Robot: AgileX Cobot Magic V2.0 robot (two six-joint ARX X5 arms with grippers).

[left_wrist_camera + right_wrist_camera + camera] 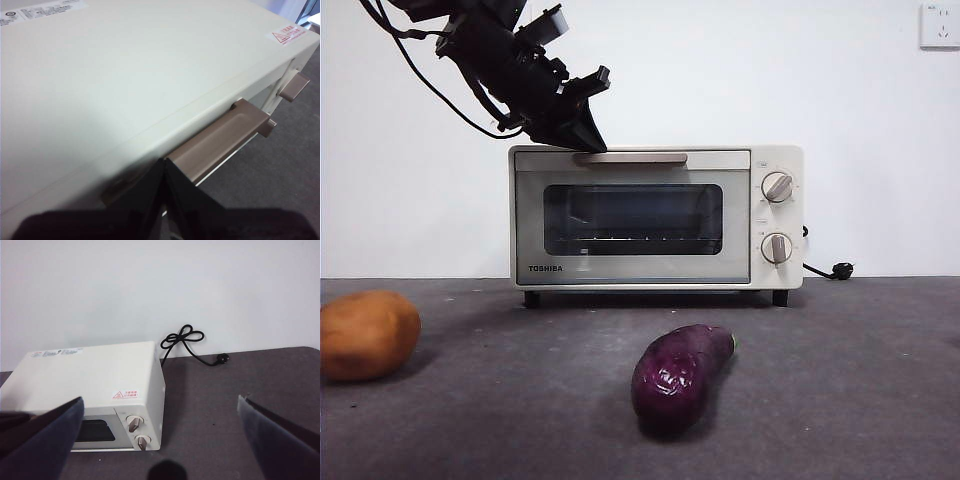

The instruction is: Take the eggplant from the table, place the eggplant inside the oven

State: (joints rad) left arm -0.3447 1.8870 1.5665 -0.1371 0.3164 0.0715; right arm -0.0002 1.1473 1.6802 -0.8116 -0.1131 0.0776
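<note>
A glossy dark purple eggplant [680, 374] lies on the dark grey surface [840, 380] in front of the oven, well apart from it and a little toward its knob side, its small green stem tip pointing away toward the right. No gripper touches it. Behind it stands a cream-white Toshiba toaster oven [655, 216], its dark glass door closed, a wire rack visible through the window, and two round knobs [777, 217] stacked at its right end. The left gripper [582, 128] reaches down from the upper left of the front view and sits at the top front edge of the oven, at the left end of the beige bar handle [630, 158]; in the left wrist view its black fingers [142, 202] are pressed together, right against the handle. The right gripper [160, 440] hangs high above the surface with its fingers spread wide, holding nothing. A rounded orange-brown potato [366, 334] rests at the far left. A black power cord [192, 342] trails behind the oven toward the white wall, where a socket [940, 25] is mounted.
</note>
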